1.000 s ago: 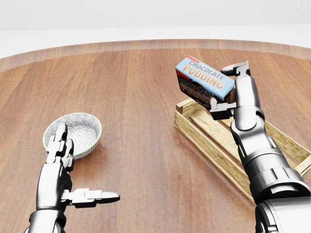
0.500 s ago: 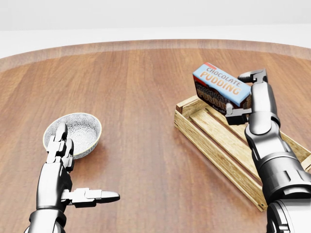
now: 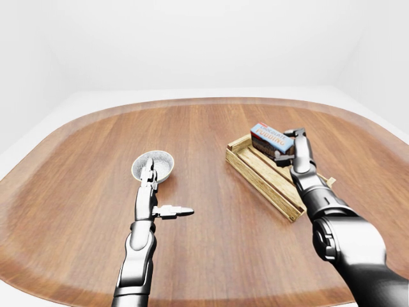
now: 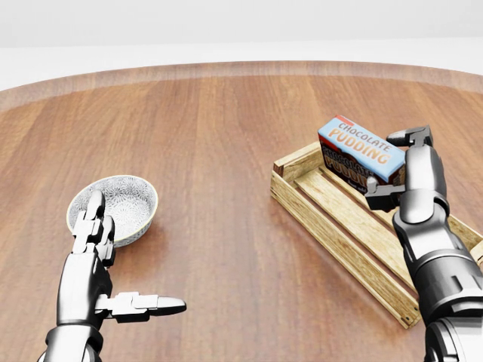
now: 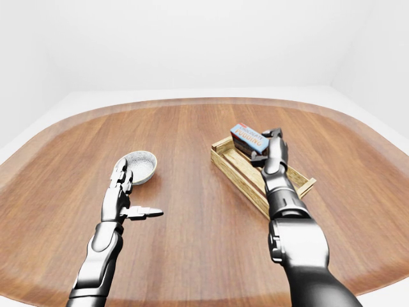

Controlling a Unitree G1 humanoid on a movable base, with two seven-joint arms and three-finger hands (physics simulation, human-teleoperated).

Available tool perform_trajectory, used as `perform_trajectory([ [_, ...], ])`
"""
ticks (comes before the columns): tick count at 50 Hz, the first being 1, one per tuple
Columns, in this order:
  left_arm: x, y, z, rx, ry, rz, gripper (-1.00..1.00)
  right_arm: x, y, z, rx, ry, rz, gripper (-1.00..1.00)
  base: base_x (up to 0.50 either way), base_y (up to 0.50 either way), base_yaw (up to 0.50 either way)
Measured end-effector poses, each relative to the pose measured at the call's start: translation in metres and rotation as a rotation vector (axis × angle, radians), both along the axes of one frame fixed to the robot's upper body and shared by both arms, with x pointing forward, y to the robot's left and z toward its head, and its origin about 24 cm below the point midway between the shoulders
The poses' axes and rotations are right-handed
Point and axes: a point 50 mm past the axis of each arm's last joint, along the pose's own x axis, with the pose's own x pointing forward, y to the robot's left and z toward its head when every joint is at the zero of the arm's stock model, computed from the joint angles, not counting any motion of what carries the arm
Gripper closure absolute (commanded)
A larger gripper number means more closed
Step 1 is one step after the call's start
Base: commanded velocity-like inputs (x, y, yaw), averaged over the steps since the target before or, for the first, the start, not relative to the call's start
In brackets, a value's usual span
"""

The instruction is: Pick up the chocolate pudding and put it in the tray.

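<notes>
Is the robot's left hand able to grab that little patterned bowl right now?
Probably yes. The left hand is open and empty, its fingertips above the table and short of the bowl, with nothing between them on the table.

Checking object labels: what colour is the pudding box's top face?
Light blue with orange lettering, clearest in head view.

Chocolate pudding box (image 4: pixel 361 148): light blue top, orange and white lettering, red corner, dark brown side. Tray (image 4: pixel 337 228): pale slatted wood. Bowl (image 4: pixel 113 207): white with fine grey pattern. Counter (image 4: pixel 219 151): reddish-brown woodgrain. Hands (image 4: pixel 102 260) (image 4: pixel 404 170): metallic grey, black joints.
</notes>
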Motion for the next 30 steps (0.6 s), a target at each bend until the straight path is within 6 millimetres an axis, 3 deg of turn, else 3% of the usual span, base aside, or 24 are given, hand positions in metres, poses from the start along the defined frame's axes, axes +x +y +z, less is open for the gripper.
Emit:
perform_trajectory([
  [30,0.000,0.000,0.000,-0.001,0.003,0.002,-1.00,-0.014,-0.014,-0.021,-0.028,0.061,-0.056,1.00,0.00,0.00,0.00],
])
